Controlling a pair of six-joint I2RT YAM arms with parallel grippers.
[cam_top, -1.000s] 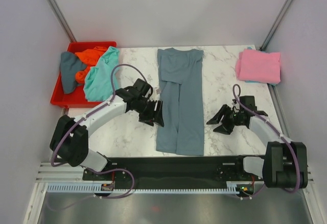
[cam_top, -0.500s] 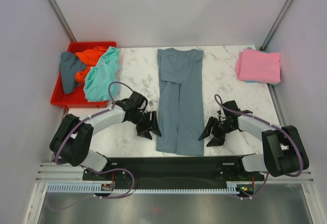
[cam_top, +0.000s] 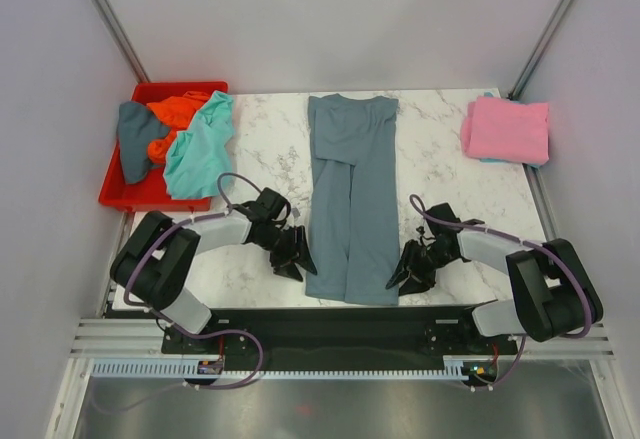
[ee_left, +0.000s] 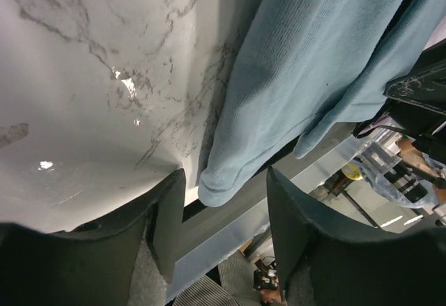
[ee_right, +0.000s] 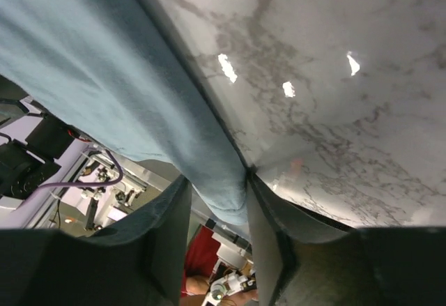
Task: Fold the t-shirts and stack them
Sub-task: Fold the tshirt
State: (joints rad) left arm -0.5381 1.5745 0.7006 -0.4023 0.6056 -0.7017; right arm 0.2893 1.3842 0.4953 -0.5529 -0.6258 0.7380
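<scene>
Big slate blue-grey shirt (cam_top: 350, 189) lies flat mid-table, folded lengthwise into a long strip, collar far, hem at near edge. Pink shirt (cam_top: 507, 129) sits folded far right; teal shirt (cam_top: 198, 149) & orange shirt (cam_top: 170, 119) are heaped at red bin (cam_top: 120, 194), far left. L gripper (ee_left: 226, 180) is part-open astride hem's left corner. R gripper (ee_right: 216, 187) has jaws hugging right corner; can't tell if gripped.

Shirt (cam_top: 350, 199) mid-table, bin (cam_top: 112, 196) rear-left, stack (cam_top: 507, 129) of perhaps two rear-right

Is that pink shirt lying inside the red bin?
No, the pink shirt lies folded on the marble table at the far right, while the red bin sits at the far left.
</scene>
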